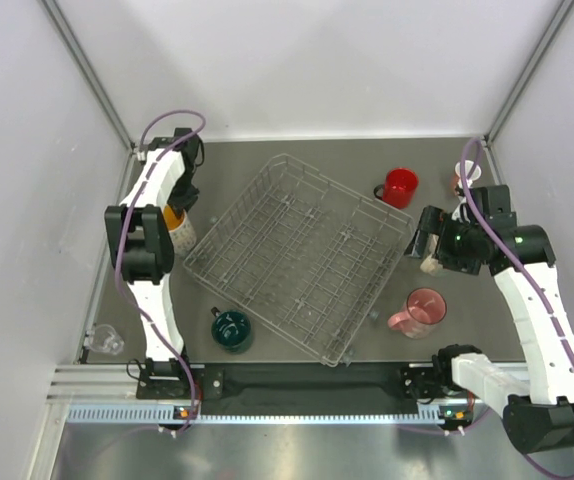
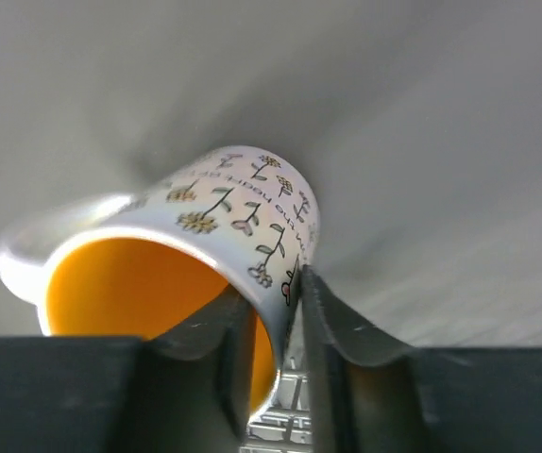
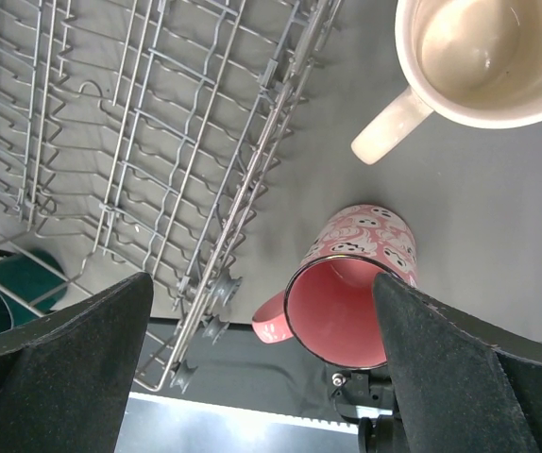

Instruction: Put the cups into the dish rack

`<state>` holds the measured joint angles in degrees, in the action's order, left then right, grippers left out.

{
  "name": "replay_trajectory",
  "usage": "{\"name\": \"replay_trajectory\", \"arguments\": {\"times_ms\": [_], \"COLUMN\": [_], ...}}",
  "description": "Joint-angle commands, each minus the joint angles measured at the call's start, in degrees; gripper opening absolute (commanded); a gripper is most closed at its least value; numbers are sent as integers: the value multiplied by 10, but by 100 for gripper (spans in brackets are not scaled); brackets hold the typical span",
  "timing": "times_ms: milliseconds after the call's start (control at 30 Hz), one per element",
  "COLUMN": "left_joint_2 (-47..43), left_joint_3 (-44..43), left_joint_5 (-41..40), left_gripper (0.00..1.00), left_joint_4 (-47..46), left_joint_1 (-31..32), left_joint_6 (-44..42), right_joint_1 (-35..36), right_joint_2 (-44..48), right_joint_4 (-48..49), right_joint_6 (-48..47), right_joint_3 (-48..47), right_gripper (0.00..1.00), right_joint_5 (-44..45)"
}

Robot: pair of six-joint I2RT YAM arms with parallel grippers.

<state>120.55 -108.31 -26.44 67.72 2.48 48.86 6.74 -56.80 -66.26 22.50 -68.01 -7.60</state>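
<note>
Our left fingers [image 2: 351,344] pinch the floral mug [image 2: 228,203] by its wall, right fingers [image 3: 59,363] spread; it may twist loose before the three-o'clock dish rack [image 1: 297,250].

Seven cups [image 1: 399,186], one dish rack [image 1: 297,255]

The flowered mug [image 2: 243,203] is white with small yellow-and-black blooms outside, bright orange inside. Near the silver-grey rack [image 1: 297,250] sit a pink mug [image 3: 370,241] dotted with white faces, a plain cream mug [image 3: 469,47], a red mug [image 1: 400,186] and a dark teal mug [image 1: 232,329].
</note>
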Motion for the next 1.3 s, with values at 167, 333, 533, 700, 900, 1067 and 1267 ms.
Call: {"name": "replay_trajectory", "arguments": {"times_ms": [167, 333, 533, 700, 900, 1067, 1267], "left_joint_2": [-16, -33, -122, -200, -303, -375, -465], "left_joint_3": [-3, -65, -131, -137, -80, -3, 146], "left_joint_5": [-30, -36, 70, 197, 367, 540, 640], "left_gripper": [1, 0, 0, 0, 0, 0, 0], "left_joint_4": [-13, 7, -1, -33, -80, -162, -319], "left_joint_1": [-20, -20, -20, -20, -16, -17, -12], "left_joint_6": [-15, -10, 1, 40, 127, 264, 496], "right_joint_1": [0, 0, -1, 1, 28, 65, 121], "right_joint_2": [6, 14, 15, 5, -10, -27, -24], "right_joint_4": [-4, 3, 24, 45, 69, 115, 290], "right_joint_6": [4, 3, -13, -31, -31, -30, -3], "right_joint_3": [-15, -5, -2, -10, -28, -46, -5], "right_gripper": [100, 100, 100, 100, 100, 100, 100], "right_joint_5": [7, -6, -49, -98, -138, -194, -299]}}
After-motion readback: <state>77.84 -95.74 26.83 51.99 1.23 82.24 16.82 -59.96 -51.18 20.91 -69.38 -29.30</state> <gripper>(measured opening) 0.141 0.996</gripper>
